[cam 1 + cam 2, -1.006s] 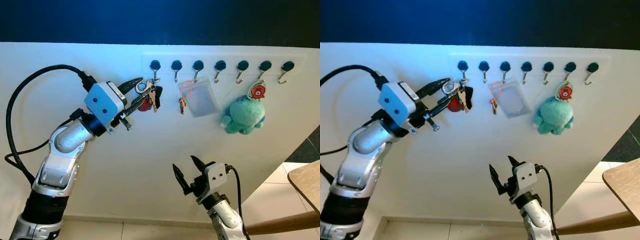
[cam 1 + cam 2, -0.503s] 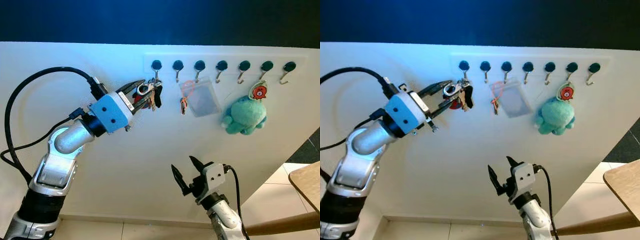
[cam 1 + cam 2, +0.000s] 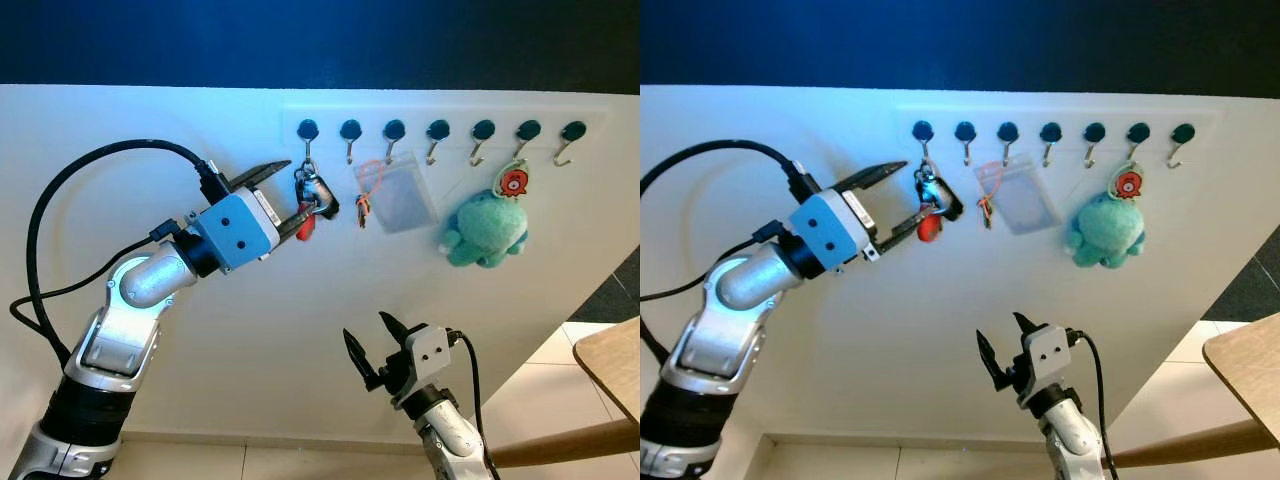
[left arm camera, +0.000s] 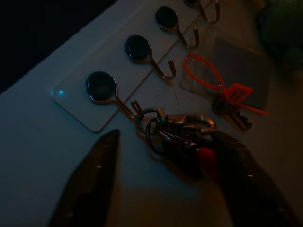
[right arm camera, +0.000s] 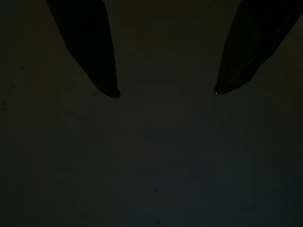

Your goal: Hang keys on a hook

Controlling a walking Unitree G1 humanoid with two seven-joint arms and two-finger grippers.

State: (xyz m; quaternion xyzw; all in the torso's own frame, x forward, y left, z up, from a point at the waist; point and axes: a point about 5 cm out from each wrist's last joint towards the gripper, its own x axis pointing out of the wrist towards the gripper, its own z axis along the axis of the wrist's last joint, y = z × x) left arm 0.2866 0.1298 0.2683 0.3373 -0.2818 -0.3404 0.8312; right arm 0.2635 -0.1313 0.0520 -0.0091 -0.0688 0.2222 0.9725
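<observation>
The key bunch (image 3: 313, 193), with a silver ring, clip and red tag, hangs by its ring from the leftmost hook (image 3: 307, 131) of the wall rack. My left gripper (image 3: 298, 187) is open at the keys; one finger is above and to their left, the other just below them by the red tag. In the left wrist view the keys (image 4: 182, 130) dangle from that hook (image 4: 103, 88) between the two spread fingers (image 4: 94, 184). My right gripper (image 3: 366, 328) is held low in front of the white wall, open and holding nothing, its fingertips (image 5: 111, 87) apart.
Along the rack, a clear badge holder (image 3: 398, 197) on an orange cord hangs from the third hook. A teal plush (image 3: 485, 228) with an orange tag hangs from the sixth. The second hook (image 3: 349, 131) and last hook (image 3: 572, 133) are bare. A wooden table corner (image 3: 610, 365) juts in at lower right.
My left gripper let go of the keys, which now hang from the leftmost hook. The gripper has dropped slightly and opened wider. The right arm has barely moved.
</observation>
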